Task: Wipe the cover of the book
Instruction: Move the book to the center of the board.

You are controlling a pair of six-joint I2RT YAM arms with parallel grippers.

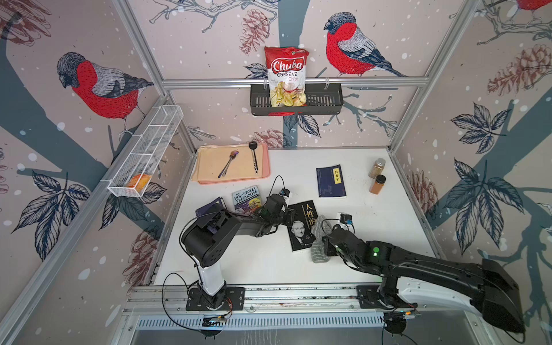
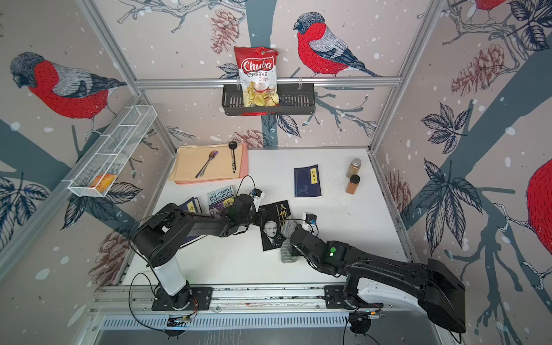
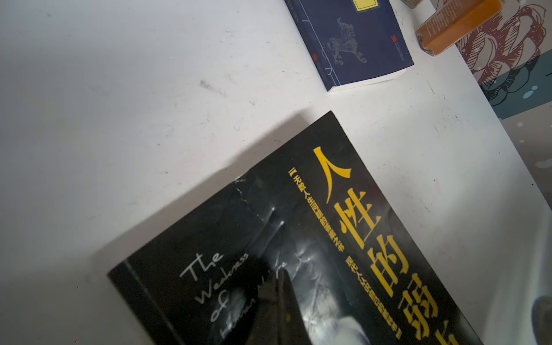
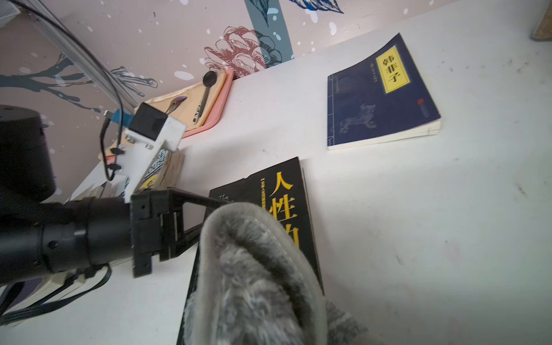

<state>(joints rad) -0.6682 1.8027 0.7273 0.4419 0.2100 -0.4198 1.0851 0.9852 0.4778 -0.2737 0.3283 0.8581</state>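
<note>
Black-covered book (image 1: pixel 300 231) lies near the worktop's (image 1: pixel 298 167) middle in both top views, the clenched left gripper (image 1: pixel 289 213) pressing its far-left corner, the right gripper (image 1: pixel 326 239) clamped on a grey cloth (image 1: pixel 319 251) over its right edge. Left wrist: dark fingers (image 3: pixel 277 310) rest on the cover. Right wrist: the cloth lies bunched across the book.

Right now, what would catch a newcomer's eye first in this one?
The red chip bag standing in the black basket on the back wall stands out, amid big red-breasted birds on the wallpaper. Near the table's middle, a grey cloth lies bunched over the edge of a black book, held in the right arm's jaws.
</note>
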